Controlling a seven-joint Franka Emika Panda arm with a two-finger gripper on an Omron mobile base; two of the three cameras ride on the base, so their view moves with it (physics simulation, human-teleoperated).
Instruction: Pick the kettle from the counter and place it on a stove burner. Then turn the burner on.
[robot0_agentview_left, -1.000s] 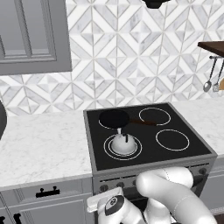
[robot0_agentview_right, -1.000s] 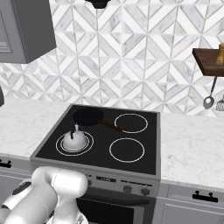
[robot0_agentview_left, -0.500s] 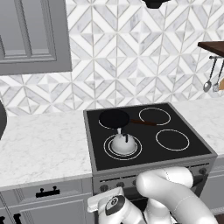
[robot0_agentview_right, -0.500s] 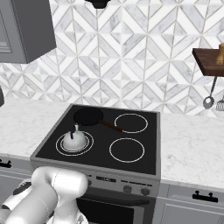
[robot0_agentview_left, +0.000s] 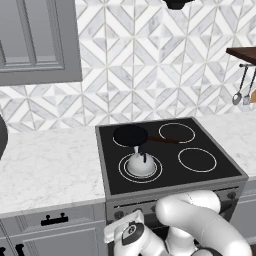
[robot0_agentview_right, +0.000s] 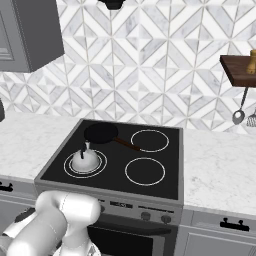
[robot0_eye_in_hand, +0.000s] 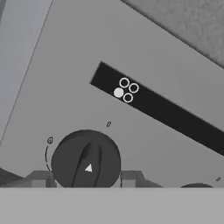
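The silvery kettle (robot0_agentview_left: 140, 164) (robot0_agentview_right: 84, 160) stands upright on the front-left stove burner (robot0_agentview_left: 156, 172) (robot0_agentview_right: 100, 168), whose double rings are white, not glowing. White marble counter (robot0_agentview_left: 50, 165) (robot0_agentview_right: 220, 170) flanks the stove on both sides. My arm reaches down in front of the stove. In the hand view my gripper (robot0_eye_in_hand: 86, 178) is at a round dark knob (robot0_eye_in_hand: 85, 159) on the grey front panel, with one finger (robot0_eye_in_hand: 41, 179) against each side of it. The knob's ridge and white arrow point up, tilted slightly.
A flat black pan (robot0_agentview_left: 130, 135) (robot0_agentview_right: 100, 133) sits on the rear-left burner, handle pointing right. A black strip with a four-circle burner symbol (robot0_eye_in_hand: 125, 89) lies above the knob. Another knob (robot0_eye_in_hand: 197, 186) peeks in at lower right. Utensils (robot0_agentview_right: 239, 116) hang under a wooden shelf (robot0_agentview_right: 240, 67).
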